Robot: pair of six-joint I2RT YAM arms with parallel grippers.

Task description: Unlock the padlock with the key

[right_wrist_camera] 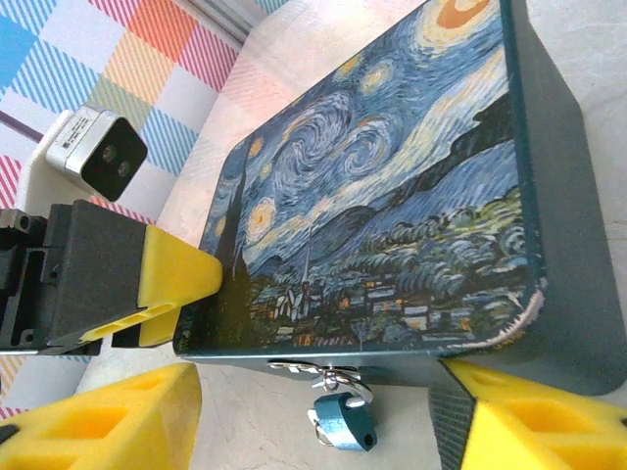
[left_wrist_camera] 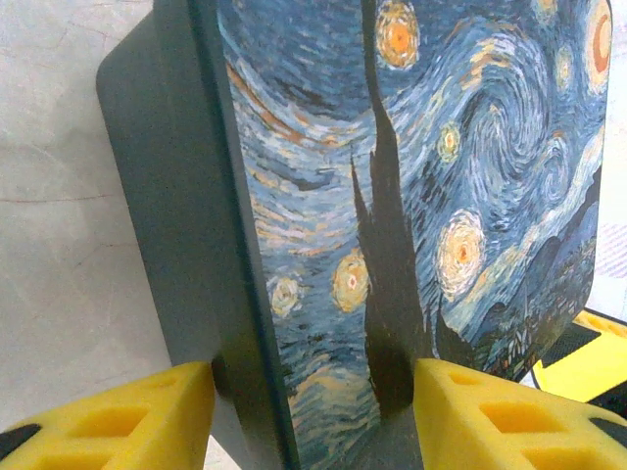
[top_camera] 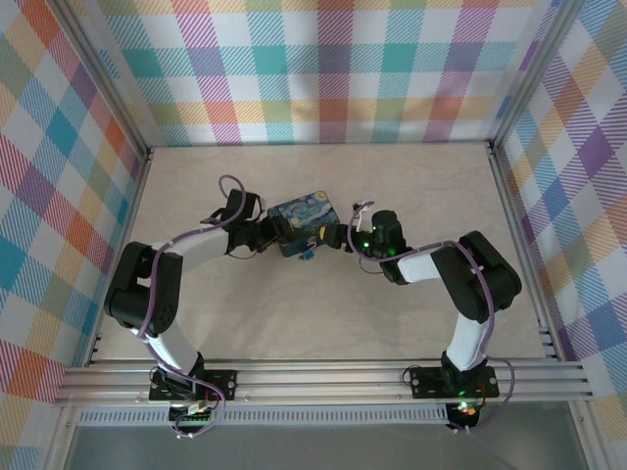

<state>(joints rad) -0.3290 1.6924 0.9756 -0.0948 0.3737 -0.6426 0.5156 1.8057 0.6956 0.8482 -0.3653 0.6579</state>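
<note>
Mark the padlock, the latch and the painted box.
padlock (right_wrist_camera: 345,423): right wrist view, blue body.
latch (right_wrist_camera: 321,372): right wrist view, metal loop on the box front.
painted box (right_wrist_camera: 392,186): right wrist view, lid's swirled sky.

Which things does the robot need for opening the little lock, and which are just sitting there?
For the job: padlock, painted box it hangs on, left claw clamped on the box, right claw open near the padlock.
Just there: table, checked walls.
</note>
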